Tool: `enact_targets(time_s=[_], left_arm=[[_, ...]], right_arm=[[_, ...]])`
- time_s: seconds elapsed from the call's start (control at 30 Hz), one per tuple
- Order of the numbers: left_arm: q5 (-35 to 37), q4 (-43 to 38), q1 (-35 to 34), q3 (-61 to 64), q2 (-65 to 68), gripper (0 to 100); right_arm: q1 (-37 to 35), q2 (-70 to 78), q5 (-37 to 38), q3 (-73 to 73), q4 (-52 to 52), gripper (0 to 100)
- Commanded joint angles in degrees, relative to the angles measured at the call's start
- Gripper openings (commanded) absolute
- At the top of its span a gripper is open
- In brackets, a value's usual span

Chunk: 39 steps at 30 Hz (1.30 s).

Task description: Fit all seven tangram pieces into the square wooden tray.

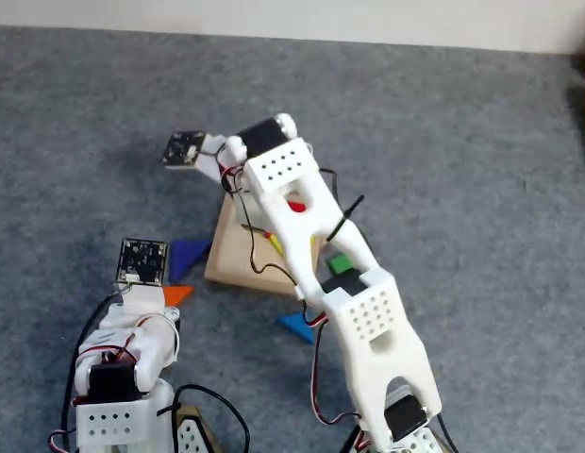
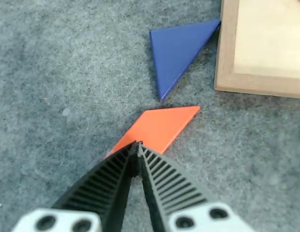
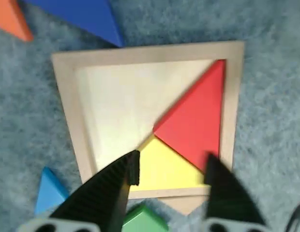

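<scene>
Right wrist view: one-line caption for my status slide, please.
Right gripper open above the square wooden tray, which holds a red triangle and a yellow triangle edge to edge.

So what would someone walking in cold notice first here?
Probably the right gripper, hanging open over the wooden tray, where a red triangle and a yellow triangle already sit side by side, touching. Next comes the left gripper, shut, with its tips at the edge of an orange piece on the grey carpet, and a dark blue triangle beside the tray.
</scene>
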Motion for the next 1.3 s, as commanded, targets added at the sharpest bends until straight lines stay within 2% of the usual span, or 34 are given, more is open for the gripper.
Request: enact_targets(time_s=[0.0, 0.13, 0.27, 0.33, 0.43, 0.53, 0.73, 1.0, 1.27], left_arm=[[-0.44, 0.09, 0.48, 1.1, -2.51, 0], [-0.44, 0.09, 0.48, 1.1, -2.51, 0], [-0.44, 0.09, 0.48, 1.1, -2.51, 0], [-0.44, 0.09, 0.48, 1.1, -2.51, 0], [-0.44, 0.09, 0.48, 1.1, -2.51, 0], [-0.44, 0.09, 0.48, 1.1, -2.51, 0], [-0.44, 0.09, 0.48, 1.1, -2.51, 0], [-0.44, 0.09, 0.48, 1.1, -2.51, 0], [-0.44, 0.09, 0.48, 1.1, -2.51, 0]], right_arm=[[4.0, -4.79, -5.98, -3.56, 1.27, 2.2], [7.25, -9.89, -12.13, 0.92, 1.27, 1.4], [8.57, -18.07, -16.35, 11.38, 1.27, 1.7], [9.19, -22.99, -18.55, 17.36, 1.1, 5.7], [12.0, -29.32, -20.66, 25.98, 0.57, 16.9], [14.9, -33.98, -23.3, 35.65, -3.56, 23.3], [16.57, -40.31, -26.02, 57.63, -18.95, 25.5], [16.75, -38.99, -26.02, 72.92, -34.51, 27.1], [17.01, -30.11, -26.02, 73.45, -37.49, 26.4]])
